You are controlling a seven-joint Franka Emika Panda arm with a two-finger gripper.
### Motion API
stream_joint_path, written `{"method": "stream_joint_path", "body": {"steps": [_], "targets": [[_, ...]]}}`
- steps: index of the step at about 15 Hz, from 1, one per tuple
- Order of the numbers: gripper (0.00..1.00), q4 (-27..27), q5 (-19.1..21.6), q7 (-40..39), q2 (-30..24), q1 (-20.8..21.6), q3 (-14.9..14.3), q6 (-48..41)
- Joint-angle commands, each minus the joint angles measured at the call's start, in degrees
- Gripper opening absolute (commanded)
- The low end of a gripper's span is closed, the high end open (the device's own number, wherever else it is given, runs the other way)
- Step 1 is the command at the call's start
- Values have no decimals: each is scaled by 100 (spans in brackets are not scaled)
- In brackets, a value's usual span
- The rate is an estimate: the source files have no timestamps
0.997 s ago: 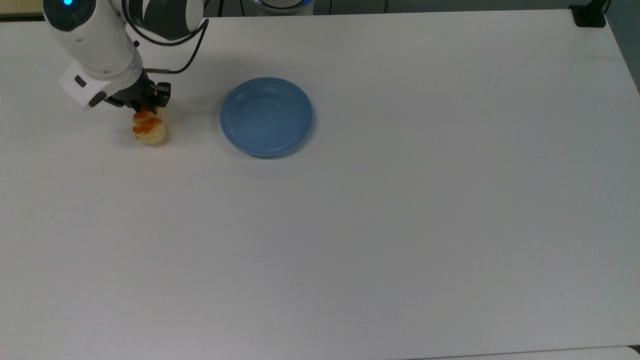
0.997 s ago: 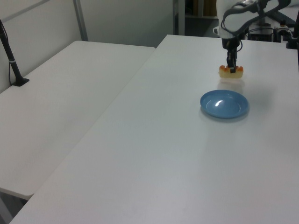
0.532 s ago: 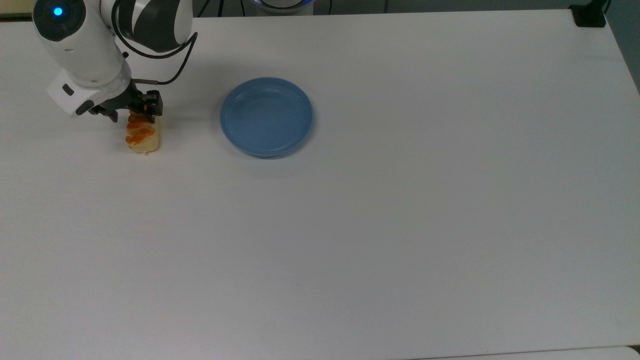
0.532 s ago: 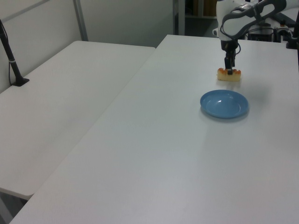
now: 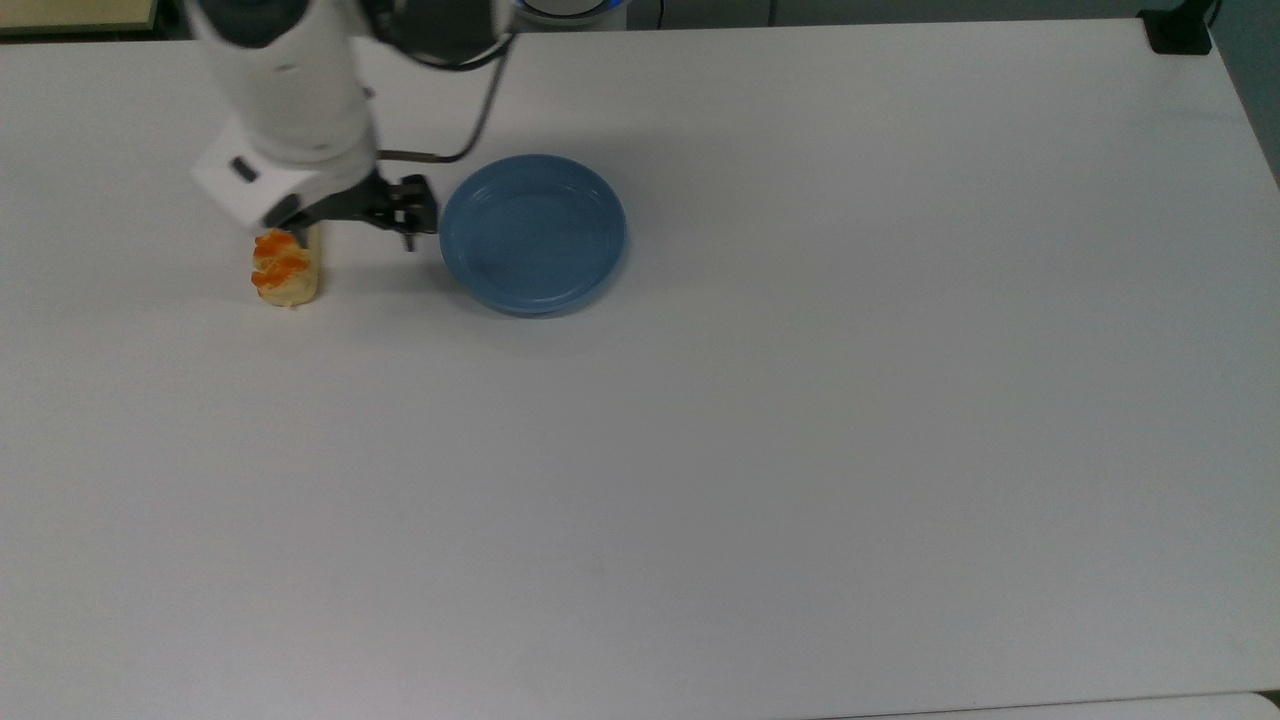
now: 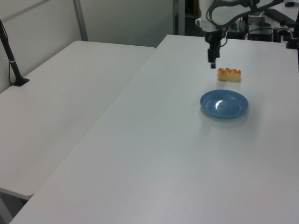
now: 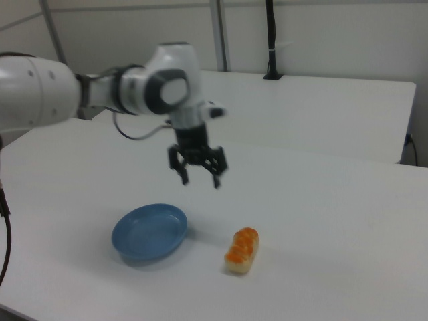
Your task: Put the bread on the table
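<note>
Right view gives the clearest look at the gripper (image 7: 198,174): its two fingers (image 7: 183,169) are spread apart with nothing between them, and it hangs in the air above the counter (image 7: 334,221), higher than both the plate (image 7: 150,232) and the bread (image 7: 242,250). The bread lies flat on the counter, just beside the plate on the right view's right, not touching it.

Top view hides this height. There the gripper (image 5: 405,212) appears between the bread (image 5: 286,268) and the blue plate (image 5: 533,233), very near the plate rim, and the white wrist housing covers one end of the bread. The counter (image 5: 800,450) is white and plain.

Left view shows the bread (image 6: 229,74) whole, with its orange humps on top, lying beyond the plate (image 6: 224,103). The gripper (image 6: 212,59) is above the counter (image 6: 154,154), on the left view's left of the bread and apart from it.
</note>
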Motion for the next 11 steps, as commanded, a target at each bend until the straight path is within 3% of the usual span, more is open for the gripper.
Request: {"method": "stream_joint_path", "body": {"steps": [1, 5, 7, 11], "targets": [[100, -95, -23, 1201, -771, 832, -69, -552], [100, -113, 108, 1379, -1431, 1369, -78, -1097], [100, -95, 511, 1527, -1546, 1405, -104, -1203], [100, -113, 549, 1695, -1643, 1362, -122, -1274]]}}
